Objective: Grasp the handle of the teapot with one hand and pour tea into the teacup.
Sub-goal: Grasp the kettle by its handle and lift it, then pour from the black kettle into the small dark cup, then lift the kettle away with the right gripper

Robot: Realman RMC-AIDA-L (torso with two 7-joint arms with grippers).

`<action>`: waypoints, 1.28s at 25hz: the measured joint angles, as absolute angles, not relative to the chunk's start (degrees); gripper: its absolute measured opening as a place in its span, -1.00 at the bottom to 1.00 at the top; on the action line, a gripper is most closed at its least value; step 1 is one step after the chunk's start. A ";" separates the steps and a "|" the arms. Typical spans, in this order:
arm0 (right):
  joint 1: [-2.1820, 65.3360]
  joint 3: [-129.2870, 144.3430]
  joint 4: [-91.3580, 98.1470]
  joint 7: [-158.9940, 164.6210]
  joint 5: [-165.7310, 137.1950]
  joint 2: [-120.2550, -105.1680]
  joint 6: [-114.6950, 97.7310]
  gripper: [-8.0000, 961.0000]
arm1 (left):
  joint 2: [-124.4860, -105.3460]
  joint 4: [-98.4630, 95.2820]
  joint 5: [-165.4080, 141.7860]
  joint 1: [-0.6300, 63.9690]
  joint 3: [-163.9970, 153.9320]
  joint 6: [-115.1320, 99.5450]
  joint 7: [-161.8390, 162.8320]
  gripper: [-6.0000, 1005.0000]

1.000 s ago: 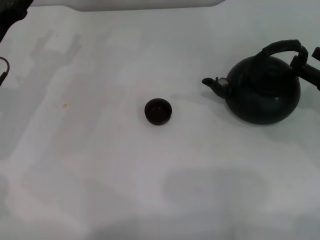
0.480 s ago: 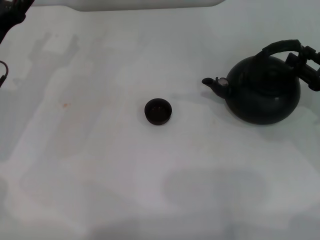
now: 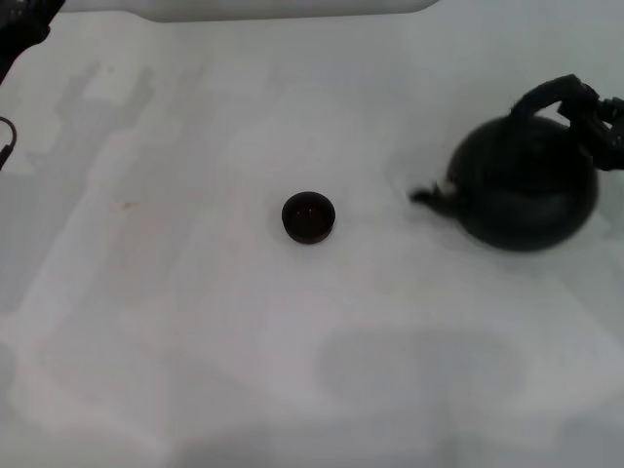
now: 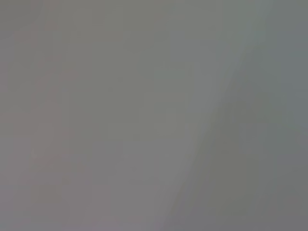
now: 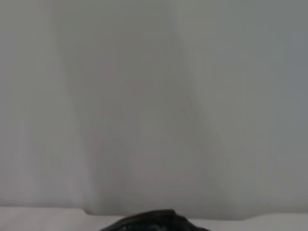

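Note:
The black teapot (image 3: 526,185) is at the right of the white table, blurred, with its spout (image 3: 426,196) pointing left toward the teacup. Its arched handle (image 3: 548,93) rises over the top. My right gripper (image 3: 597,115) reaches in from the right edge and is shut on the right end of the handle. A dark rounded part of the teapot (image 5: 156,221) shows at the edge of the right wrist view. The tiny dark teacup (image 3: 308,216) stands upright at the table's middle, apart from the teapot. My left arm (image 3: 21,21) is parked at the far left corner.
The white table (image 3: 195,322) stretches around the cup. A dark cable loop (image 3: 6,138) shows at the left edge. A white block (image 3: 253,8) lies along the far edge. The left wrist view shows only a plain grey surface.
My right gripper closed in on the handle. The teapot has shifted slightly right and toward me, and its spout has dropped lower. The teacup has not moved.

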State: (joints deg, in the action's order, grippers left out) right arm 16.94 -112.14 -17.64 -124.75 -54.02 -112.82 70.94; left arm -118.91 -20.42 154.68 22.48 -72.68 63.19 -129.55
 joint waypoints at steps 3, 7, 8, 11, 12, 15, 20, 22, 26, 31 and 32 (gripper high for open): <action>17.37 -112.15 -17.87 -124.73 -54.16 -112.94 70.70 -0.59 | -118.91 -20.39 154.75 22.49 -72.69 63.18 -129.54 0.66; 17.71 -112.15 -18.16 -124.84 -54.29 -113.19 70.37 -0.59 | -118.91 -20.34 154.78 22.35 -72.68 63.16 -129.49 0.66; 17.72 -112.15 -18.60 -124.96 -54.21 -113.41 70.40 -0.59 | -118.91 -20.24 154.78 22.33 -72.68 63.16 -129.50 0.66; 17.72 -111.95 -21.07 -125.04 -54.27 -114.11 70.39 -0.59 | -118.92 -19.92 154.78 22.35 -72.69 63.13 -129.49 0.67; 17.90 -111.66 -22.09 -125.13 -54.43 -114.40 70.32 -0.59 | -118.91 -19.89 154.78 22.37 -72.68 63.12 -129.45 0.67; 19.31 -110.70 -23.98 -125.86 -54.61 -114.96 70.11 -0.59 | -118.95 -19.86 154.78 22.44 -72.68 63.10 -129.40 0.67; 23.62 -108.32 -24.73 -127.36 -54.62 -115.00 67.09 -0.59 | -119.01 -19.73 154.78 22.50 -72.69 63.09 -129.33 0.67; 25.17 -106.70 -24.94 -129.24 -54.63 -115.00 65.10 -0.60 | -119.01 -19.43 154.78 22.50 -72.68 63.10 -129.32 0.67; 27.37 -104.64 -25.16 -131.85 -54.63 -115.10 62.03 -0.61 | -119.02 -19.09 154.78 22.50 -72.69 63.10 -129.30 0.66; 28.45 -103.98 -25.23 -135.27 -54.63 -115.14 61.92 -0.61 | -119.07 -18.98 154.77 22.42 -72.69 63.10 -129.22 0.66; 28.51 -103.93 -25.27 -135.99 -54.62 -115.16 62.17 -0.62 | -119.07 -18.97 154.77 22.40 -72.69 63.11 -129.18 0.66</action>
